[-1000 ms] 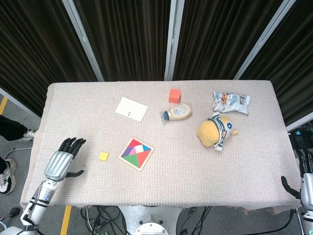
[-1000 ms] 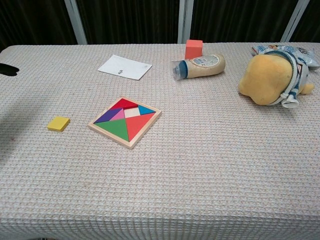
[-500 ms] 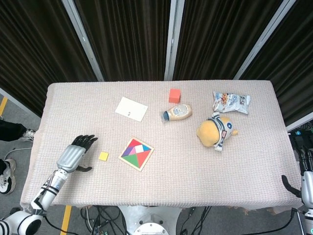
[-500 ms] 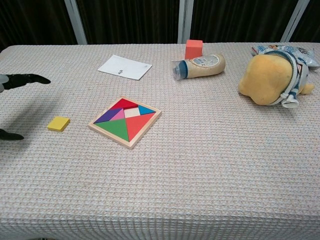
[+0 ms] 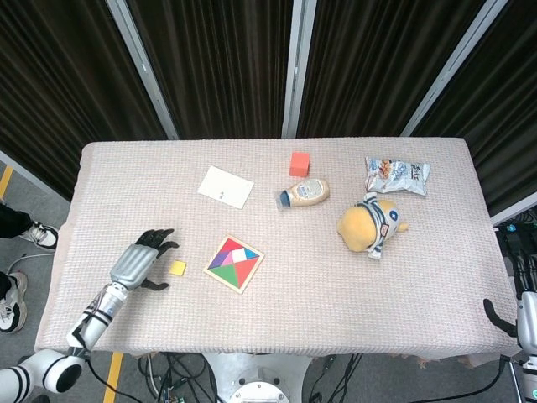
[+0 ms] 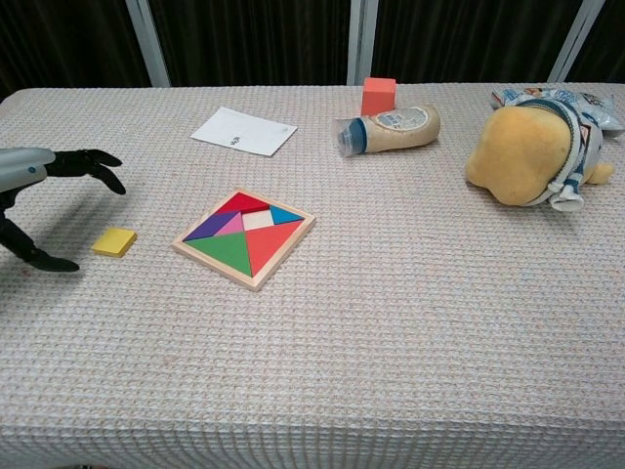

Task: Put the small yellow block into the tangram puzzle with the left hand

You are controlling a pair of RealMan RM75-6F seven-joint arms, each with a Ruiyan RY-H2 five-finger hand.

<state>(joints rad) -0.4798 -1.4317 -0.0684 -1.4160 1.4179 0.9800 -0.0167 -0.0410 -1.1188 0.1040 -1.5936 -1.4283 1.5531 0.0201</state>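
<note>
The small yellow block [image 5: 178, 268] [image 6: 115, 241] lies flat on the cloth, a little left of the tangram puzzle [image 5: 234, 264] [image 6: 244, 236], a wooden tray filled with coloured pieces. My left hand [image 5: 138, 262] [image 6: 39, 195] hovers just left of the block, fingers spread above it and thumb low near the cloth, holding nothing. Of my right hand [image 5: 503, 321] dark fingers and part of the silver body show at the table's front right corner in the head view.
A white card [image 5: 226, 186] lies behind the puzzle. Further right are a red cube [image 5: 299, 163], a lying sauce bottle [image 5: 305, 193], a yellow plush toy [image 5: 372, 224] and a snack bag [image 5: 396, 175]. The table's front edge runs close behind my left forearm.
My left hand has moved right across the cloth, from the table's left edge to just beside the yellow block. The block and puzzle have not moved.
</note>
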